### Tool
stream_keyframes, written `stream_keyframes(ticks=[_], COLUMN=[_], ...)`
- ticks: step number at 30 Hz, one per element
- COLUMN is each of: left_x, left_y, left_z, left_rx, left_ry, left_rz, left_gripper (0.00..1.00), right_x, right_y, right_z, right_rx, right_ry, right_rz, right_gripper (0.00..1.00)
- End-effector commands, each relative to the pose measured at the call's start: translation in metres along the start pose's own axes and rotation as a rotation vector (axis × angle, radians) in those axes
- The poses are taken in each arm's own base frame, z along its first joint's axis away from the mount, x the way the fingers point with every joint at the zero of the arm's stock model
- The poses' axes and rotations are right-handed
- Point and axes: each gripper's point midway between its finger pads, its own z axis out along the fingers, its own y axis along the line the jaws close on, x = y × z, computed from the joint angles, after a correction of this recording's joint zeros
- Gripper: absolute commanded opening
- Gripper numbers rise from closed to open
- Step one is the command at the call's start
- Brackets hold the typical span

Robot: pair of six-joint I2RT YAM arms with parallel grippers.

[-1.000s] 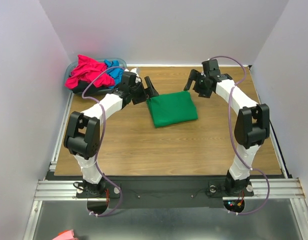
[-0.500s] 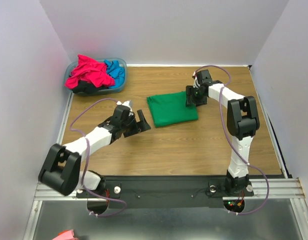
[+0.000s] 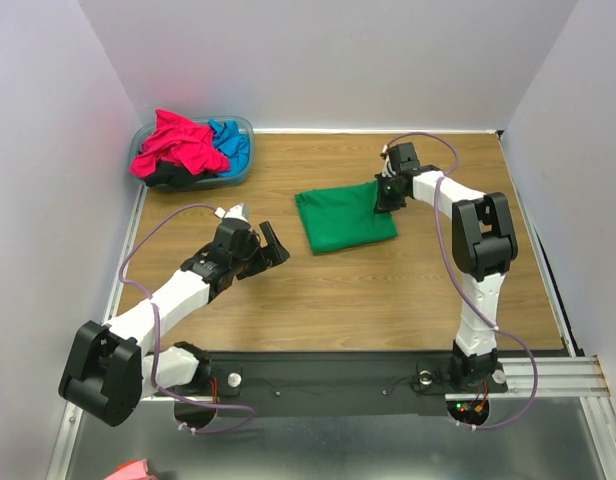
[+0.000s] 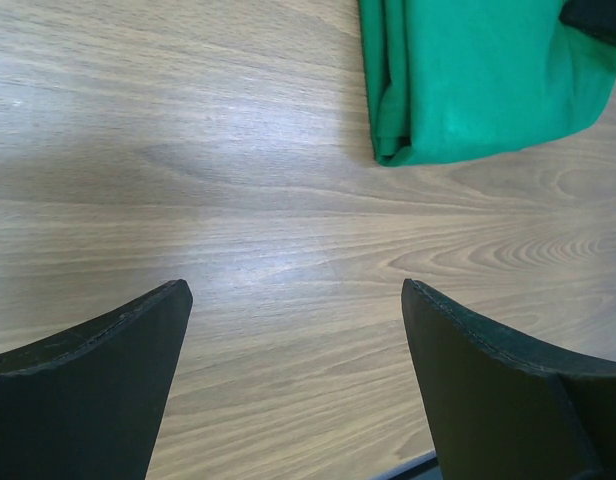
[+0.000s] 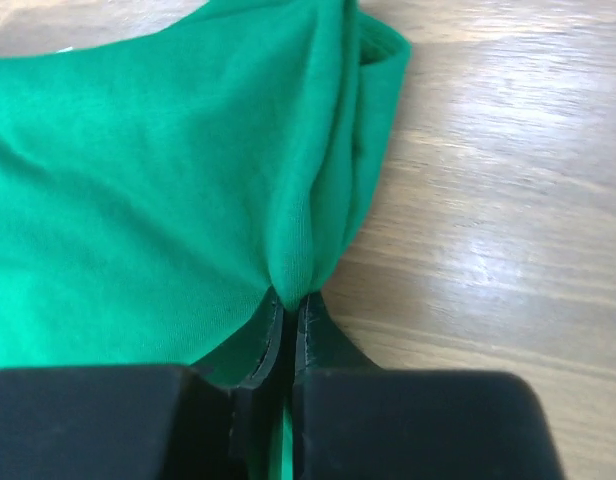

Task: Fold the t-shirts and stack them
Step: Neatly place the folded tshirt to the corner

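Close to the front, the left hand (image 3: 271,245) is over the brown wooden worktop (image 3: 388,290). Its two black fingers (image 4: 98,350) are spread wide apart, and there is nothing between them, only bare wood below. A bit further back, in the middle of the worktop, lies the green t-shirt (image 3: 343,220). It is folded into a flat, neat shape, with its thick folded side toward the left hand. The right hand (image 3: 385,195) is at the far right side of this shirt. Its fingers are squeezed tight together, and they pinch a small bunch of the green cloth, which puckers up where they grip it. Far back in the left corner sits a see-through blue tub (image 3: 240,168). It is heaped full with a pink t-shirt (image 3: 178,145) on top, a blue t-shirt (image 3: 228,140) beside it, and a black t-shirt (image 3: 173,178) peeking out low at the front.
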Motion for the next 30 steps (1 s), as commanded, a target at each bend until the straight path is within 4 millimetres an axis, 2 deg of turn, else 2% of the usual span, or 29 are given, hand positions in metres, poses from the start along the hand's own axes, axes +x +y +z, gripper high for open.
stream_keyframes(ticks=[1, 6, 11, 14, 15, 16, 18, 19, 21, 22, 23, 25, 26, 27, 29, 30], left_x=[-0.009, -0.018, -0.035, -0.044, -0.046, -0.051, -0.057, -0.058, -0.066, -0.066, -0.068, -0.073, -0.074, -0.076, -0.076, -0.075], left_y=[0.006, 0.014, 0.007, 0.006, 0.006, 0.004, 0.005, 0.006, 0.003, 0.003, 0.002, 0.000, 0.000, -0.001, 0.000, 0.000], left_z=[-0.006, -0.010, -0.013, -0.010, -0.009, -0.006, -0.004, -0.001, 0.001, 0.004, 0.006, 0.008, 0.009, 0.009, 0.011, 0.012], left_rx=[-0.041, -0.108, -0.117, -0.144, -0.149, -0.156, -0.176, -0.189, -0.193, -0.198, -0.196, -0.196, -0.196, -0.195, -0.195, -0.191], left_ry=[-0.045, -0.072, -0.109, -0.119, -0.118, -0.117, -0.122, -0.114, -0.118, -0.114, -0.117, -0.119, -0.118, -0.121, -0.123, -0.119], left_rz=[-0.005, 0.006, 0.034, 0.050, 0.059, 0.073, 0.084, 0.091, 0.104, 0.108, 0.113, 0.123, 0.125, 0.127, 0.124, 0.123], left_gripper=[0.98, 0.98, 0.98, 0.98, 0.98, 0.98, 0.98, 0.98, 0.98, 0.98, 0.98, 0.98, 0.98, 0.98, 0.98, 0.98], right_x=[-0.009, -0.045, -0.084, -0.097, -0.093, -0.105, -0.104, -0.113, -0.120, -0.113, -0.135, -0.135, -0.139, -0.158, -0.164, -0.175], right_y=[-0.039, -0.077, -0.136, -0.172, -0.180, -0.205, -0.229, -0.249, -0.270, -0.289, -0.302, -0.330, -0.338, -0.345, -0.357, -0.361], right_z=[-0.009, -0.024, -0.036, -0.037, -0.026, -0.034, -0.023, -0.030, -0.032, -0.023, -0.036, -0.031, -0.032, -0.047, -0.051, -0.056], right_rx=[0.251, 0.305, 0.425, 0.448, 0.454, 0.479, 0.502, 0.528, 0.555, 0.575, 0.617, 0.691, 0.719, 0.757, 0.776, 0.781], right_ry=[-0.061, -0.140, -0.207, -0.219, -0.198, -0.228, -0.213, -0.238, -0.251, -0.231, -0.288, -0.276, -0.280, -0.325, -0.345, -0.381], right_rz=[0.046, 0.113, 0.098, 0.112, 0.112, 0.137, 0.155, 0.178, 0.178, 0.188, 0.191, 0.158, 0.145, 0.122, 0.119, 0.121], right_gripper=[0.00, 0.00, 0.00, 0.01, 0.00, 0.00, 0.00, 0.00, 0.00, 0.00, 0.00, 0.00, 0.00, 0.00, 0.00, 0.00])
